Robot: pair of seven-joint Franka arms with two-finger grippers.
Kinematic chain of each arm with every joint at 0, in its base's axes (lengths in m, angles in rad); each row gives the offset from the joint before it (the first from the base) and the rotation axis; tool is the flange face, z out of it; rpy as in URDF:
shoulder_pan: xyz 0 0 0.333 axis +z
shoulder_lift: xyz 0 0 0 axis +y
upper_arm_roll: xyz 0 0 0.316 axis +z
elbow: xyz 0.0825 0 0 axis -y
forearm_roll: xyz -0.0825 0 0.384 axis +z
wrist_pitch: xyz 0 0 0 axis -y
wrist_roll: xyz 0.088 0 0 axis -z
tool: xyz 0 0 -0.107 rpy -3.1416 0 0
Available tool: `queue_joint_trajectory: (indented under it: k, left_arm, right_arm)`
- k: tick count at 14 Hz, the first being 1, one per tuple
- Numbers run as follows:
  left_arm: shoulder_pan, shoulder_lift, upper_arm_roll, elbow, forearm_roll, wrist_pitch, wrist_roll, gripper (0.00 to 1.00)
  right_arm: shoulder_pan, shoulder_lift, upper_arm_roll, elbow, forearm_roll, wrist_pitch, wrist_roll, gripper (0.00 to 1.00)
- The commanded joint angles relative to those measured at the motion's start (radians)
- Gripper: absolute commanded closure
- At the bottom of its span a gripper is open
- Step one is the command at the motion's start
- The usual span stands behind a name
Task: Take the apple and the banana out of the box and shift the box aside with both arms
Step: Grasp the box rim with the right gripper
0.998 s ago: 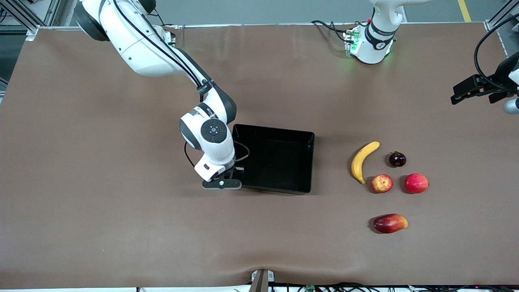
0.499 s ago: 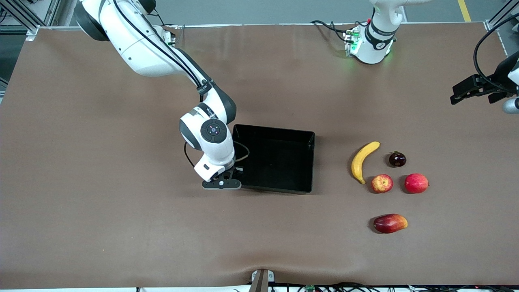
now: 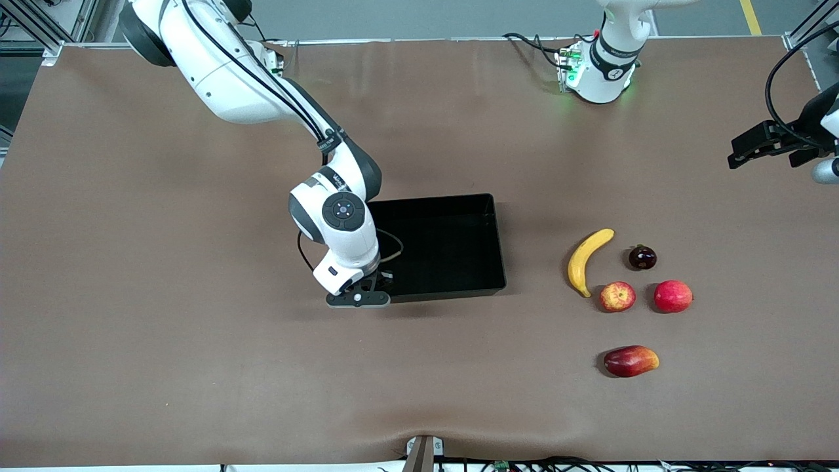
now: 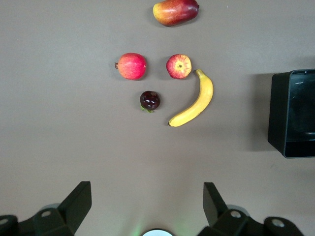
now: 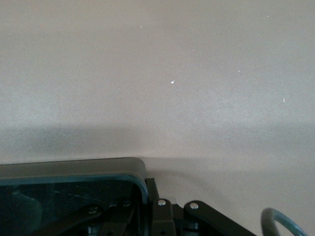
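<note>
Only claw (right wrist) on box

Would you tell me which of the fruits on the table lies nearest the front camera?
The elongated red-and-yellow mango-like fruit; it lies apart from the banana, both apples and the dark fruit, which sit farther from the camera.

Five fruits are counted: one banana, one red-and-yellow apple, one plain red round fruit, one small dark round fruit, one mango-like fruit. One black bin is seen.
</note>
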Motion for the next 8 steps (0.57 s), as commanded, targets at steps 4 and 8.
queue_joint_trajectory:
  k: [4,8]
  left_arm:
    - [0.000,-0.004,-0.001,0.001,-0.016,0.004,0.011,0.00]
    - [0.003,-0.004,-0.002,0.001,-0.016,0.004,0.013,0.00]
  right_arm:
    - [-0.021,-0.024,0.006,0.008,0.017,-0.044,-0.008,1.00]
    - [-0.050,-0.071,0.008,0.008,0.062,-0.120,-0.012,1.00]
